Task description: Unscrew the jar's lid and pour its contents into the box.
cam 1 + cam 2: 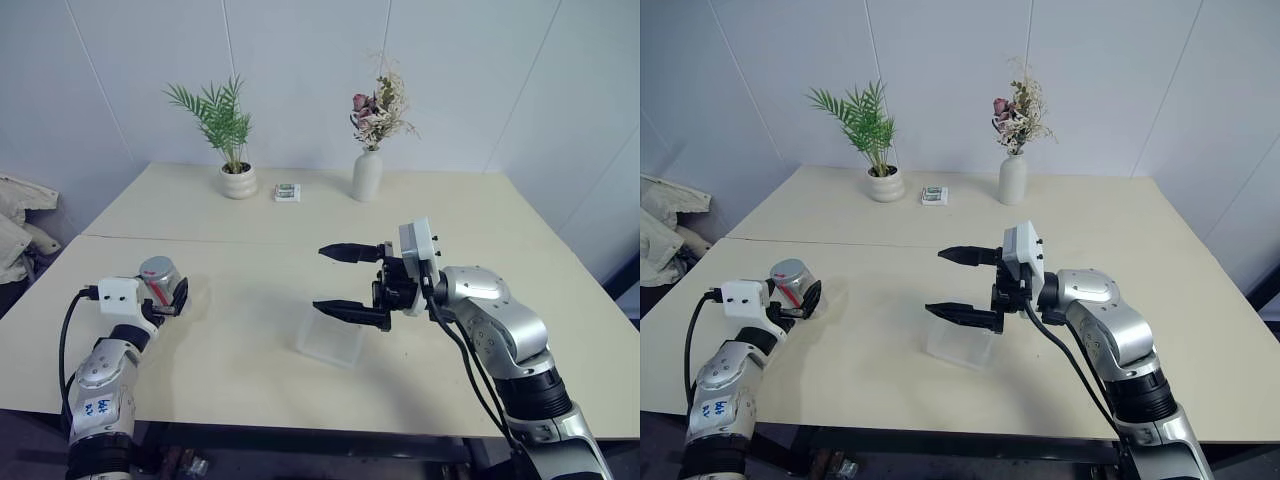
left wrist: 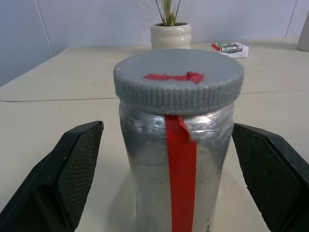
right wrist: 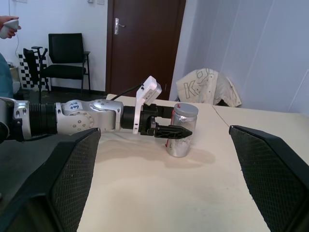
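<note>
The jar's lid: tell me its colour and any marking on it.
The lid is grey with a red tape mark on top, clearest in the left wrist view.

Bright, even light — soft shadows

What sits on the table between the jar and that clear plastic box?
Nothing: in the left eye view the stretch of table between the jar and the box is bare. The right gripper hovers above the box with open fingers.
</note>
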